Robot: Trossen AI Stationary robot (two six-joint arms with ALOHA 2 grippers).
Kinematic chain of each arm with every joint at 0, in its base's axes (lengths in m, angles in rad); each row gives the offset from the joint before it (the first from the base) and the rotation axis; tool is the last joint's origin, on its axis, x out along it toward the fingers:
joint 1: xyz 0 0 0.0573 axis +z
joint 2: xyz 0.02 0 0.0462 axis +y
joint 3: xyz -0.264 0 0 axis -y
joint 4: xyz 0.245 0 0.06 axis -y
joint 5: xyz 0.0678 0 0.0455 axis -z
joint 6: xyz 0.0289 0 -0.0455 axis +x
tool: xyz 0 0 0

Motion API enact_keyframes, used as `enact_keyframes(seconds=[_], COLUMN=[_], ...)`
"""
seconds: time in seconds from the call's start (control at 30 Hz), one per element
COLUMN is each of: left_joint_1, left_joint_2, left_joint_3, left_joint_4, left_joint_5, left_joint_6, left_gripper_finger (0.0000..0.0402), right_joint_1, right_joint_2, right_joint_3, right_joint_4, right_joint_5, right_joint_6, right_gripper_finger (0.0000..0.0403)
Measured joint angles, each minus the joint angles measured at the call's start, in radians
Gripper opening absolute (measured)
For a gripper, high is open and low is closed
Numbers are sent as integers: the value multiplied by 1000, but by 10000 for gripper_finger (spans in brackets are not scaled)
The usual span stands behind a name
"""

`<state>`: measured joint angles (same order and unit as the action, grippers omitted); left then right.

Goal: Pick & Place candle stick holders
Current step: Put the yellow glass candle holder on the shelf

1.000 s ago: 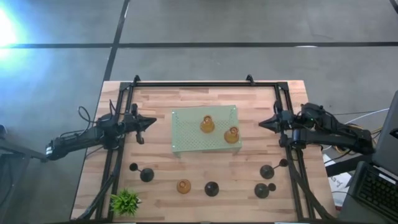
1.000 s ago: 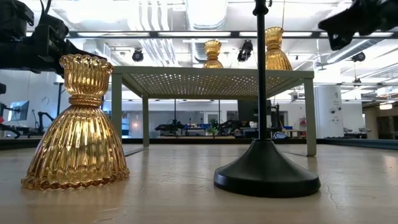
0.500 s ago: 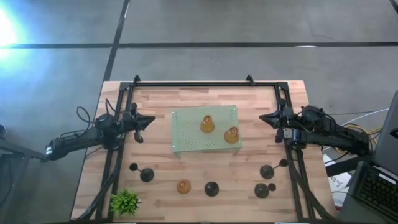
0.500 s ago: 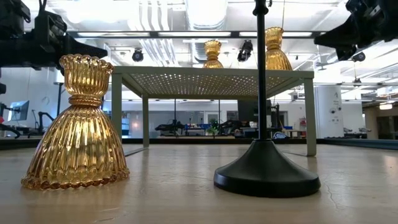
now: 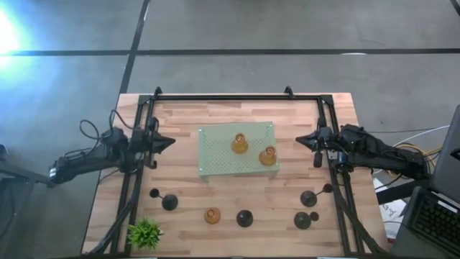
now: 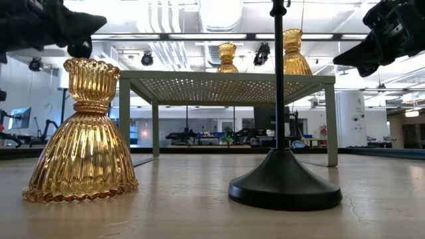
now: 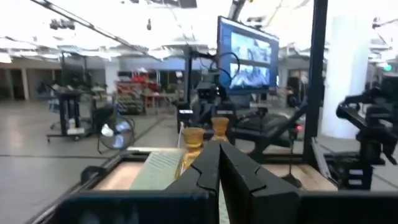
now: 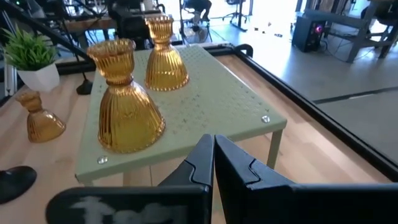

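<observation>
Two amber holders (image 5: 239, 144) (image 5: 268, 155) stand on a pale green perforated stand (image 5: 215, 162) at the table's middle. A third amber holder (image 5: 212, 215) stands on the wood near the front edge, large in the low view (image 6: 81, 136). Black holders sit along the front: one at the left (image 5: 169, 202), one upright at the middle (image 5: 244, 218) (image 6: 284, 179), two at the right (image 5: 308, 198) (image 5: 302, 219). My left gripper (image 5: 171, 142) (image 7: 219, 152) is shut and empty, left of the stand. My right gripper (image 5: 299, 141) (image 8: 213, 142) is shut and empty, right of it.
A small green plant (image 5: 144, 233) stands at the front left corner. A black metal frame (image 5: 223, 96) runs along the table's far edge and both sides. Bare wood lies between each gripper and the stand.
My left gripper has risen and drawn back a little toward the table's left edge. My right gripper has sunk a little. The holders and the stand have not moved.
</observation>
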<state>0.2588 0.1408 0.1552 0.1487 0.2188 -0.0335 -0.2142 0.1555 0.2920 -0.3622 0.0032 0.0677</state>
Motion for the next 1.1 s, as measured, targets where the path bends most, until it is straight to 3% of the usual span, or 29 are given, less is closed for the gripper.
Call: enact_keyframes(seconds=[0.4,0.6,0.7,0.87,0.97,1.1], left_joint_1=[-9,-110,-189,-334,-413,-495], left_joint_2=[445,623,722,888,965,1043], left_joint_3=[236,415,538,740,820,883], left_joint_4=[-28,-108,-214,-446,-513,-521], left_joint_5=[114,184,135,-29,-126,-168], left_joint_6=[66,153,218,275,297,328], left_gripper_finger=[14,14,14,14,13,10], right_joint_1=[0,0,0,0,0,0], right_joint_2=[3,3,4,4,4,4], right_joint_3=[-24,-24,-24,-24,-24,-24], right_joint_4=[0,0,0,0,0,0], right_joint_5=[0,0,0,0,0,0], right_joint_6=[0,0,0,0,0,0], right_gripper_finger=[9,9,9,9,9,9])
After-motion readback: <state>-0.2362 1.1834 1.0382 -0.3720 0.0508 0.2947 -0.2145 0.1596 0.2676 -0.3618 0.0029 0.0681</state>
